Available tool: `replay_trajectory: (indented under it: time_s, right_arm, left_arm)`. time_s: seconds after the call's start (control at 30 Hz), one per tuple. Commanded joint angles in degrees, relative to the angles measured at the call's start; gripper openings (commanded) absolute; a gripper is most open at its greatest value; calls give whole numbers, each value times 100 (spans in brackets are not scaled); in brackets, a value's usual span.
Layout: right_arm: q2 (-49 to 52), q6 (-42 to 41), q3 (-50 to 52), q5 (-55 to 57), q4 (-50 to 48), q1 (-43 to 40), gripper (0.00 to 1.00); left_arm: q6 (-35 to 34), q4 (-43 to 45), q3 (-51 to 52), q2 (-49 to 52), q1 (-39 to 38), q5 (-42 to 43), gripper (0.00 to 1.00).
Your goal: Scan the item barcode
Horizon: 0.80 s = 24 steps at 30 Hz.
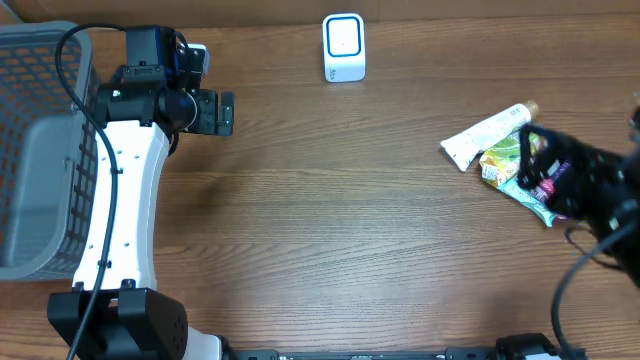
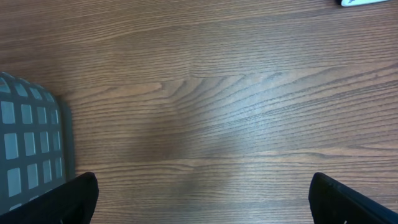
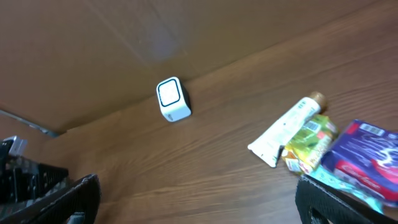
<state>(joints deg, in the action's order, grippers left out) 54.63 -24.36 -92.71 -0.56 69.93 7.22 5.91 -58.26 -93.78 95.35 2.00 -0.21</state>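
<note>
1. Right hand (image 1: 538, 160) hovers over the item pile at the right end of the worktop (image 1: 350, 220), fingers spread wide, gripping nothing.
2. Left hand (image 1: 222, 112) sits beside the grey basket (image 1: 40, 150), jaws wide, empty.
3. White tube (image 1: 485, 135), green packet (image 1: 503, 158) and purple pack (image 3: 364, 155) lie touching; print illegible.
4. White barcode scanner (image 1: 344, 47) stands at the far edge.

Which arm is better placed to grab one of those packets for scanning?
The right arm, I'd say. The right tool hangs open just by the white tube and green packet, while the left tool sits far off beside the grey basket.
</note>
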Motion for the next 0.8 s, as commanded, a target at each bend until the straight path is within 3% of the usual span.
replay_trajectory:
  time_s: [0.0,0.23,0.43,0.7,0.77]
  right_arm:
    - [-177,46,-42,275,125,17,100]
    - [-201,39,-17,684,223,17,100]
    - [-507,216,442,885,-428,-160,100]
    - [-2000,240,2872,787,-2702,-551,100]
    - [-2402,568,3595,544,-3373,-623,100]
  left_arm:
    - [-101,0,-42,-127,22,2,100]
    - [-101,0,-42,-127,22,2,100]
    - [-101,2,-42,-127,22,2,99]
    - [-101,0,-42,-127,22,2,100]
    - [-101,0,-42,-127,22,2,100]
